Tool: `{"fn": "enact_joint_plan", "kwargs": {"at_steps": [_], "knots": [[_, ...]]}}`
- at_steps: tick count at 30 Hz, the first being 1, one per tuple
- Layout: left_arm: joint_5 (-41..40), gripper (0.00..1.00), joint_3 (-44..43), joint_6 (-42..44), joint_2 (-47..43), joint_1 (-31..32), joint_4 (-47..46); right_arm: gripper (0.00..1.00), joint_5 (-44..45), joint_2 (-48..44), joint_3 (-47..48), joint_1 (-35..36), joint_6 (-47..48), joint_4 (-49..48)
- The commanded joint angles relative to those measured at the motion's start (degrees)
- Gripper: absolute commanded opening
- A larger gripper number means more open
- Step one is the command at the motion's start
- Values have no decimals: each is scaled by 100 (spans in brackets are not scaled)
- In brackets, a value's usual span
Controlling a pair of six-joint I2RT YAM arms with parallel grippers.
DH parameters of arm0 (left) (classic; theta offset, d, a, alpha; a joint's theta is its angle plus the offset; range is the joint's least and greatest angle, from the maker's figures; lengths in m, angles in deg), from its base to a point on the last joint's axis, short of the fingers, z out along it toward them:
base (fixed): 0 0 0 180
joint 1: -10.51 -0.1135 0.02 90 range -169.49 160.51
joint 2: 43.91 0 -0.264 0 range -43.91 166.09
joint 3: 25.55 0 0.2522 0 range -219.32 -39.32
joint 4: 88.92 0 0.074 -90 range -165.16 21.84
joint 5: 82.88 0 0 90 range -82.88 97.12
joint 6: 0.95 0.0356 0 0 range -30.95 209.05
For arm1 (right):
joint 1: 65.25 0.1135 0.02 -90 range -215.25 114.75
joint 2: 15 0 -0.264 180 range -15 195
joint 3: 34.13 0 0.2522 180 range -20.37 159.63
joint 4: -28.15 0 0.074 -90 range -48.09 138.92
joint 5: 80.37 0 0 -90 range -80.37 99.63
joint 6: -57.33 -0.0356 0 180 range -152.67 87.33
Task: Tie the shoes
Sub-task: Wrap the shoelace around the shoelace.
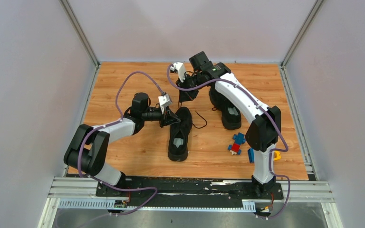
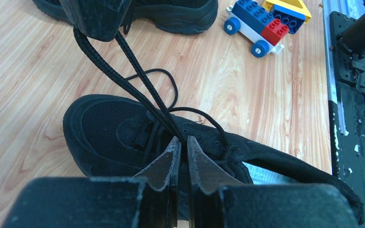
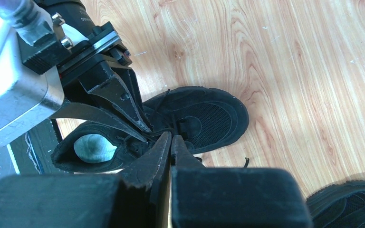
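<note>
While right fingers point(image 3: 154, 159) pinch laces point(image 2: 123, 83) taut — left fingers point(image 2: 168, 164) touch them.

Seen from above, the right arm point(image 1: 240, 97) covered the toe of the far shoe point(image 1: 228, 121), and its lower link hid part of the toy blocks point(image 1: 237, 142). In the left wrist view the top edge cut off the far shoe, the blocks and most of the right gripper point(image 2: 97, 28), so the spot where it held the laces point(image 2: 123, 83) lay out of sight. The left gripper point(image 2: 180, 142) hid part of the near shoe point(image 2: 104, 123), and whether its nearly closed tips actually pinched the laces could not be told. The right wrist view cropped the far shoe at its lower right corner.
</note>
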State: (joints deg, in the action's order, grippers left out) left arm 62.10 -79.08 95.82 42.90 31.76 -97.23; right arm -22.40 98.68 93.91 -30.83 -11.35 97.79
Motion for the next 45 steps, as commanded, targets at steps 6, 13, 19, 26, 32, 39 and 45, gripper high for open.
{"fn": "enact_joint_plan", "kwargs": {"at_steps": [6, 13, 19, 26, 32, 39, 45], "knots": [[-397, 0, 148, -256, -39, -16, -174, 5, -183, -73, -176, -257, -100, -182], [-639, 0, 420, -615, -262, -7, -175, 30, -775, -6, -592, -1063, -181, -197], [-995, 0, 633, -995, -440, 10, -215, 33, -418, 532, -1078, -1093, 632, -201], [-1155, 0, 708, -1109, -558, 10, -308, 39, 301, 953, -1223, -829, 1346, -271], [-1162, 0, 718, -1134, -504, 15, -469, 41, 952, 1248, -1014, -620, 1191, -461], [-1115, 0, 684, -1247, -469, 10, -553, 37, 1487, 1410, -856, -585, 932, -535], [-1122, 0, 663, -1222, -414, 10, -552, 34, 1695, 1162, -696, -559, 815, -382]]}}
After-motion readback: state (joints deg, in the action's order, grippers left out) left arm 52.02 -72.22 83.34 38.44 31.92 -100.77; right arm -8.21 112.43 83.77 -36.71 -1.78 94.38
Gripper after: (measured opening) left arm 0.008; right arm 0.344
